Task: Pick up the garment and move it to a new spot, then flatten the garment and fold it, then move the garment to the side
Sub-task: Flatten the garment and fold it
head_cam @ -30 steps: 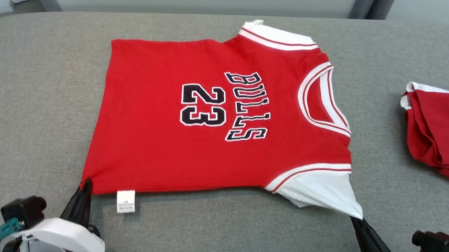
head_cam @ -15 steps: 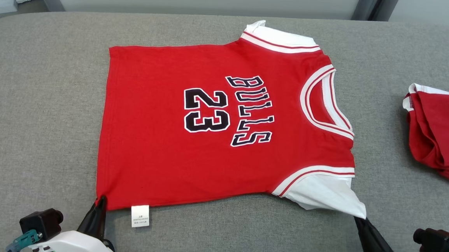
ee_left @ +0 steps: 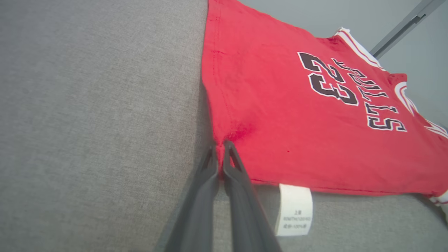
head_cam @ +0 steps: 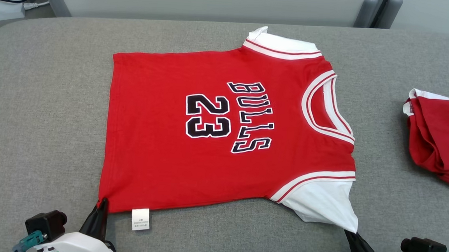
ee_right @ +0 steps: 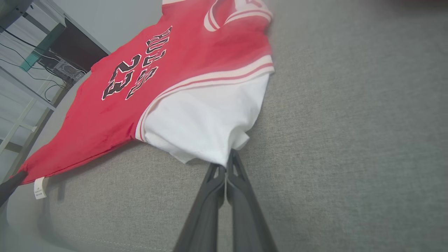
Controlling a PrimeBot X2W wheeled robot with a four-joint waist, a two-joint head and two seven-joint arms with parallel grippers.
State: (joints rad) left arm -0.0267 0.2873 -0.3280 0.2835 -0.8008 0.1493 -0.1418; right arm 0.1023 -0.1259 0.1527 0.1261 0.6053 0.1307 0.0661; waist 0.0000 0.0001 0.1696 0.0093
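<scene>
One flat red garment [head_cam: 157,145] lies pinched by left pincer [head_cam: 103,202] and right pincer [head_cam: 347,232].

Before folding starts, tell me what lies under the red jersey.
The red jersey lies flat on the grey cushion, which shows all round it. Anything directly beneath is covered by the cloth.

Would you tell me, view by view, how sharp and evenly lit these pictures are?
Head view: evenly lit and sharp, the jersey lettering crisp. Left wrist view: sharp, a soft shadow along the jersey's hem. Right wrist view: the jersey's far neckline is blurred, the white sleeve by the right gripper sharper.
</scene>
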